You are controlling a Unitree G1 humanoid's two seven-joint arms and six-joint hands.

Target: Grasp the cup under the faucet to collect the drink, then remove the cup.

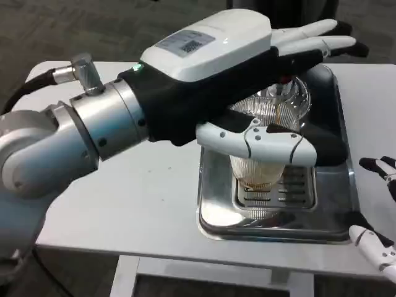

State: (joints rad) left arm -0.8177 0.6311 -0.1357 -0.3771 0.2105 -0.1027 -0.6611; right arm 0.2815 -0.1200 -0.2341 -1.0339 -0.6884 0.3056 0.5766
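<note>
From where I stood, the left robot hand (247,80) reached across the white bench (136,198) and was held open above the clear ribbed cup (260,167), the thumb passing across it in my view and the other fingers stretched out past the far side; I judged that it was not grasping the cup, though the back of the hand hid part of it; the cup stood upright on the slotted grate of the steel drip tray (216,216), beneath what looked like the faucet (284,83), of which only a small dark piece showed past the fingers; a thin brown stream seemed to run down into the cup, and a little amber drink had gathered at the bottom, so the collecting step appeared to be in hand and far from done; the right robot hand (377,235) waited at the bench's right edge just beside the tray, its fingers apart and nothing in it; the next move, as I read it, called for holding the cup steady and level under the stream until enough had filled, then drawing it out without tipping; a loose grip on that smooth wall could let it slip or spill.
</note>
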